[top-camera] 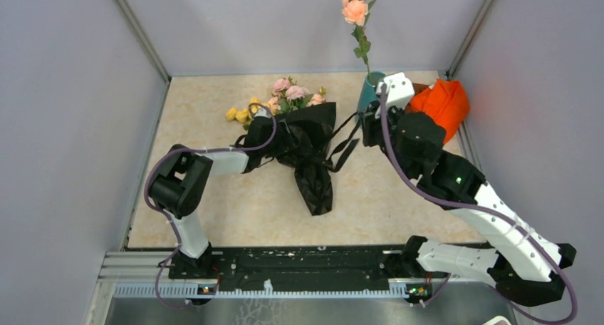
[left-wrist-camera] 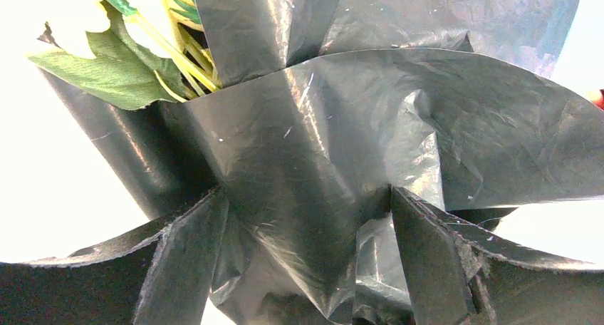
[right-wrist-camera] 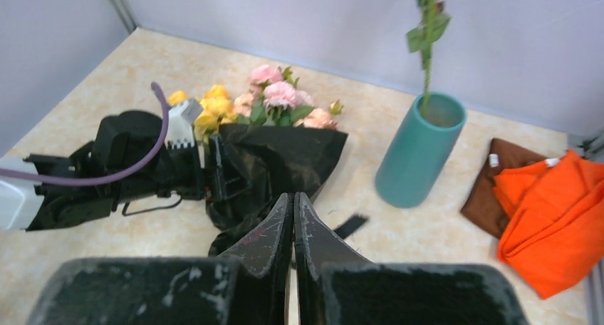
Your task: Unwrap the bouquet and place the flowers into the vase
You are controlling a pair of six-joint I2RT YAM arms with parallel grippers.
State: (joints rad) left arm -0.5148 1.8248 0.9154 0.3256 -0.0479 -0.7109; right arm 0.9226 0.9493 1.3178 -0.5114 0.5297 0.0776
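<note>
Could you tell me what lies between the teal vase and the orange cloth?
A dark brown cloth, touching the bright orange cloth and clear of the tall teal ceramic vase; the right wrist view shows it.

Bright even light, faint shadows, left wrist view blown out white at edges, sheen on wrapping sheet (left-wrist-camera: 306, 161)

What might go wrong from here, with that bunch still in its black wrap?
1. The left claw has the wrap gripped between its jaws. A tug on the ribbon may still drag it all along rather than loosen it.
2. The right claw, shut, sits close to the vase. A swing of that arm might tip it, tall rose and all.
</note>
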